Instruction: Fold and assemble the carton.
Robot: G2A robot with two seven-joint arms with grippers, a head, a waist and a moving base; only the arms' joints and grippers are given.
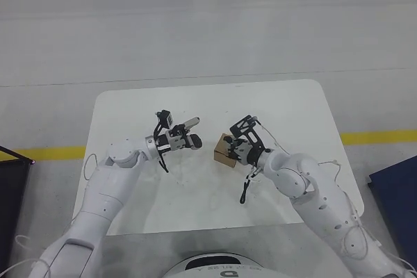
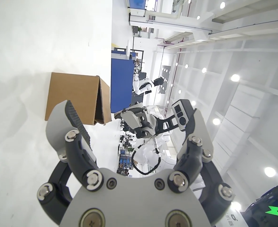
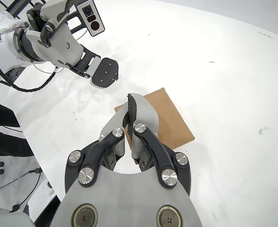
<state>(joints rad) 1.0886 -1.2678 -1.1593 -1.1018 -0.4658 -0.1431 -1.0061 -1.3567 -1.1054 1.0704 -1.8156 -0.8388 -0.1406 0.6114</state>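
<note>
A small brown carton (image 1: 221, 153) stands on the white table (image 1: 278, 104), between the two arms. My right gripper (image 1: 231, 148) is at its right side, shut on nothing; its fingertips (image 3: 132, 109) meet just above the carton. A short way to the carton's left, above the table, my left gripper (image 1: 192, 133) is open with nothing between its fingers. The left wrist view has the carton (image 2: 72, 98) just beyond one finger (image 2: 68, 116), one flap angled outward. The right wrist view catches the left gripper's dotted pad (image 3: 104, 72) near the carton.
The table's far edge and rounded corners lie close behind the arms. A black rack (image 1: 0, 181) stands off the table's left side and a dark blue object (image 1: 403, 187) off its right. A yellow line (image 1: 42, 153) crosses the floor.
</note>
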